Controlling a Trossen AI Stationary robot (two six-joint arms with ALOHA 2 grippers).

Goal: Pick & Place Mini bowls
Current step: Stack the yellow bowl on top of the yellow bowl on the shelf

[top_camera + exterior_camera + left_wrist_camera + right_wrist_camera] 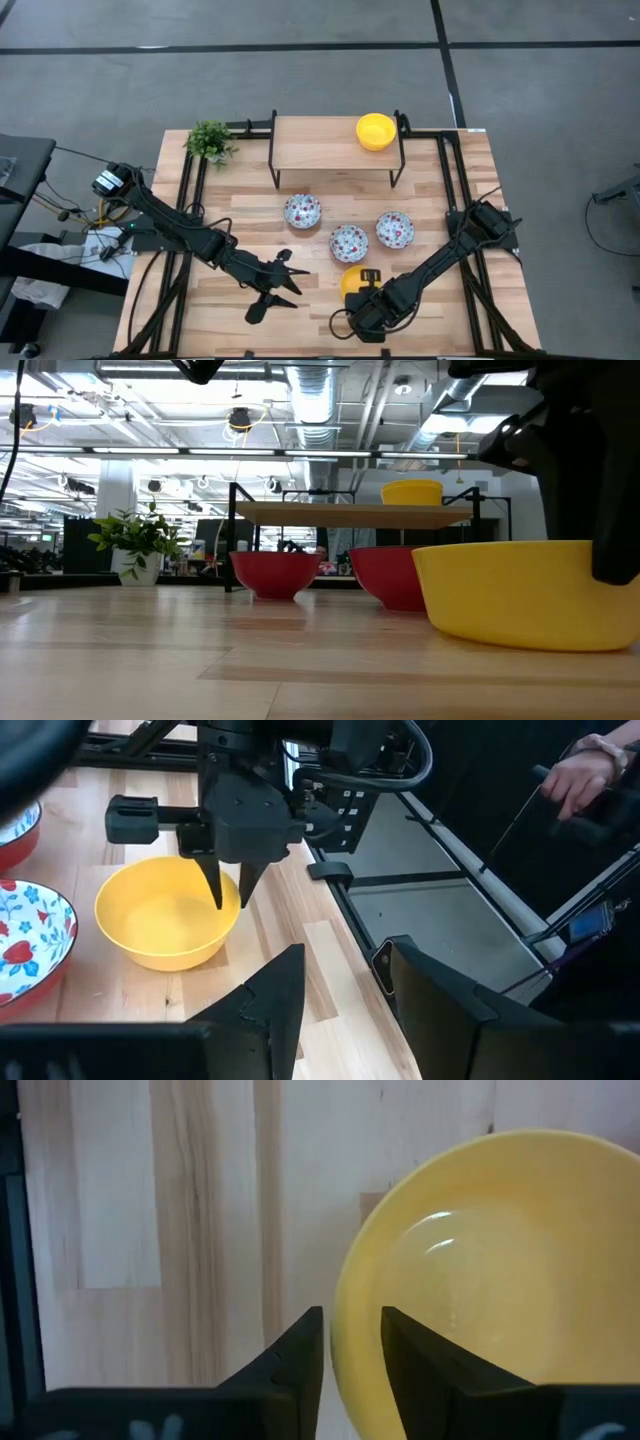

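Yellow bowl (352, 281) rim between right end effector (229, 898) fingers, apart, floral bowls (349, 242) beside.

Your right gripper (350, 1342) stands over the near tabletop (200, 305), jaws straddling the rim of one mini bowl (352, 281). Beyond those jaws, three mini bowls (348, 241) lie in a loose row. Farther behind them, a raised shelf (320, 142) carries another bowl (375, 130). A potted plant (209, 141) sits left of the shelf. Your left gripper (287, 283) hangs left of the right jaws.

Wooden table (250, 215), floral bowls (349, 242), yellow bowl (352, 280), plant (209, 141), rack (315, 145)
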